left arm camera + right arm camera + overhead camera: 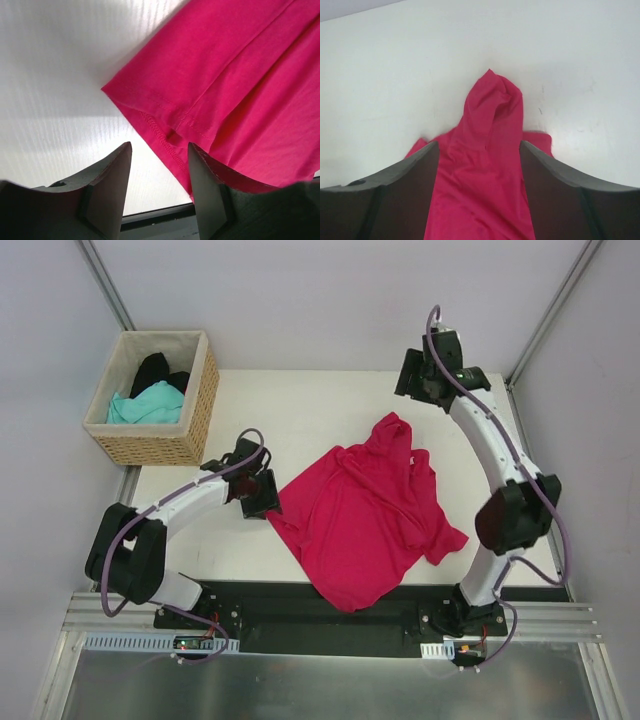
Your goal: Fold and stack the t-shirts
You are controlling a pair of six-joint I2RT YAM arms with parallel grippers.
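A crimson-pink t-shirt (365,515) lies crumpled and partly spread on the white table (300,410), one bunched end pointing to the back. My left gripper (264,498) is open at the shirt's left corner. In the left wrist view its fingers (160,146) straddle the stitched hem of the shirt (225,90) and hold nothing. My right gripper (418,375) is open and empty, raised at the back right, away from the shirt. The right wrist view shows the shirt's bunched end (490,115) beyond its fingers (479,145). A teal shirt (150,403) and a black shirt (160,370) lie in the basket.
A woven wicker basket (200,410) with pale lining stands on the table's back left corner. A black strip (330,605) runs along the table's near edge by the arm bases. Metal frame posts (105,285) rise at the back corners.
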